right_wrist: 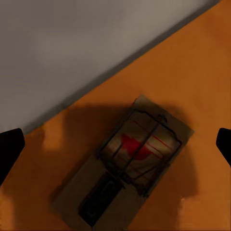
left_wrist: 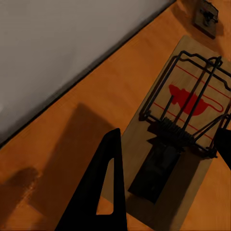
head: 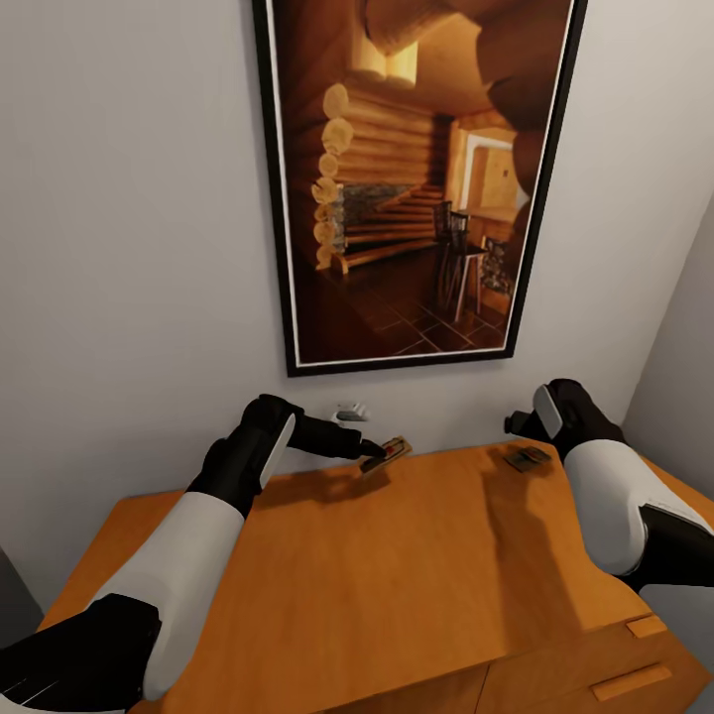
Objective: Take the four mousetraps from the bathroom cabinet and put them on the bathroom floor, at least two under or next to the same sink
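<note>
Two mousetraps are at the back of the orange-brown cabinet top (head: 426, 555), close to the wall. One mousetrap (head: 389, 455) (left_wrist: 185, 120) sits between the fingers (left_wrist: 103, 192) of my left gripper (head: 371, 450) (left_wrist: 166, 159), which touch both of its long edges. In the head view it looks tilted and slightly raised. The other mousetrap (head: 526, 458) (right_wrist: 130, 163) (left_wrist: 206, 18) lies flat on the top. My right gripper (right_wrist: 115, 144) hovers over it, open, with its fingertips (right_wrist: 9, 149) spread wide on either side.
A large framed picture (head: 416, 178) of a log interior hangs on the grey wall above the cabinet. A small white wall fitting (head: 351, 411) sits just behind my left gripper. Drawer handles (head: 629, 682) show at the cabinet's front right. A side wall closes in on the right.
</note>
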Controlling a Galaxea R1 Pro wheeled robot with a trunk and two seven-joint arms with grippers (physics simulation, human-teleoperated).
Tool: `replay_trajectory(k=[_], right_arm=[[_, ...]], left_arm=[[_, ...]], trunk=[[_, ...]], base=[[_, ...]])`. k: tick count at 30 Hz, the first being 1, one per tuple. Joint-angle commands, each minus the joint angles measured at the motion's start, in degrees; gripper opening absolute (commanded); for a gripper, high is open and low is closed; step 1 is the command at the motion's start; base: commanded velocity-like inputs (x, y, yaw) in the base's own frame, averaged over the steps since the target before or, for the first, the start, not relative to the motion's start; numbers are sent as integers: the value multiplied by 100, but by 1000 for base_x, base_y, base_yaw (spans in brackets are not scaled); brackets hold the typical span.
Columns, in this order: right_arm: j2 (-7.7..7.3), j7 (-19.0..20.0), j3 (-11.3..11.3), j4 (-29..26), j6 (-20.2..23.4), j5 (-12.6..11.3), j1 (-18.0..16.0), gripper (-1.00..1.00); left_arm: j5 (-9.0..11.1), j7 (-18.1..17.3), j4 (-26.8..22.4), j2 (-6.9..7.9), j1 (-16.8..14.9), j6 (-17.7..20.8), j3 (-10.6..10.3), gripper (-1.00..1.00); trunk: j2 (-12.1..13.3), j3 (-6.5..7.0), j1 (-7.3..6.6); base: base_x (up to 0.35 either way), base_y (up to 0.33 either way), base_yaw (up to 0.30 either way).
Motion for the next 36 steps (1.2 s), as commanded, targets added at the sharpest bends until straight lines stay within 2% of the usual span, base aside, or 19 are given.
replay_trajectory(k=[1, 17, 26, 36], right_arm=[[7, 4, -29, -5, 23, 31, -6, 100], [75, -45, -31, 8, 77, 29, -6, 100], [50, -514, -33, 297, 119, 24, -6, 100], [43, -643, -31, 391, 127, 22, -6, 100]], left_arm=[[-45, -41, -5, -1, -4, 21, 5, -100], [-53, -37, 1, -1, -3, 21, -1, -100], [-47, -39, 1, -1, -4, 21, -2, -100], [-45, -39, 1, -1, -3, 21, -2, -100]], trunk=[[-4, -7, 1], [-4, -7, 1], [-4, -7, 1], [-4, -7, 1]], base=[[75, 0, 0], [14, 0, 0], [0, 0, 0], [0, 0, 0]])
